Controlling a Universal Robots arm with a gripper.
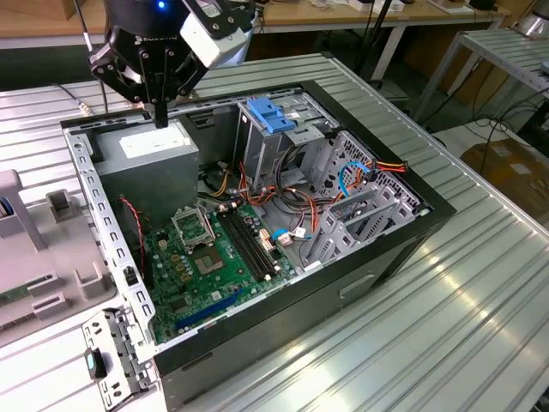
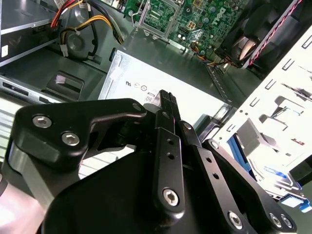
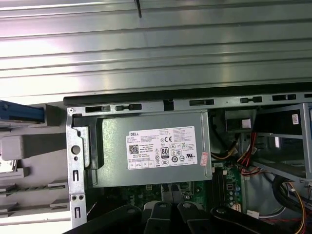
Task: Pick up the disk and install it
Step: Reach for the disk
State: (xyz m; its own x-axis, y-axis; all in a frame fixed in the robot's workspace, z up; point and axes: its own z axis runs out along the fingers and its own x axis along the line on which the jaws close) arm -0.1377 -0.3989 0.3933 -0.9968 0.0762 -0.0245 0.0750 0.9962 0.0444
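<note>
The hand (image 1: pixel 160 116) hangs in the upper left of the exterior view. Its fingers are pressed together on nothing, tips just above the power supply (image 1: pixel 146 146) inside the open computer case (image 1: pixel 403 249). The disk (image 3: pixel 19 113) sits outside the case. In the first wrist view its blue edge shows beyond the case's rear wall (image 3: pixel 75 161), by the grey holder (image 3: pixel 22 146), and its long axis seems to run square to that wall. From the hand, I judge the disk lies toward the exterior view's left edge, away from the drive cage (image 1: pixel 266 150).
</note>
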